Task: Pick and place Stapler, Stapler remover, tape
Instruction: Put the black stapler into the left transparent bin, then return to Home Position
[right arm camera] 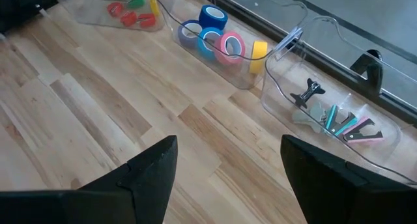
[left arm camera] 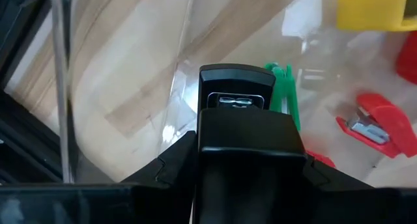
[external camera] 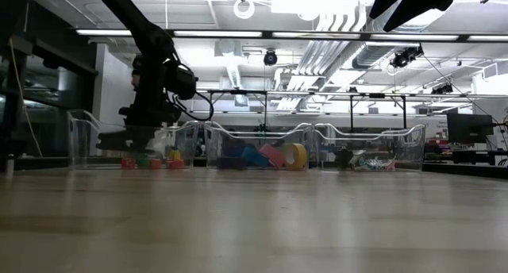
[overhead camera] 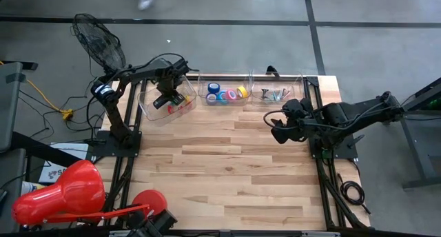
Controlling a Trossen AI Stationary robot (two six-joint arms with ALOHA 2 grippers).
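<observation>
Behind the wooden table (overhead camera: 227, 168) a workshop with strip lights was seen, and three clear bins were lined up along the far edge. The left bin (overhead camera: 148, 102) held small staplers, the middle bin (overhead camera: 224, 82) the tape (overhead camera: 226, 94) rolls, and the right bin (overhead camera: 275, 82) the stapler removers (overhead camera: 274, 94).

The left gripper (overhead camera: 167, 99) was lowered into the left bin, and a black stapler (left arm camera: 236, 97) was clamped between its fingers, with green, red and yellow staplers lying loose nearby. The stapler step was judged to be in hand: either a lift out or a drop into the bin. Which of the two could not be told. A straight, vertical move clear of the bin walls would be called for next.

The right gripper (right arm camera: 229, 165) was held wide and empty above the table's right side, well apart from the bins.
</observation>
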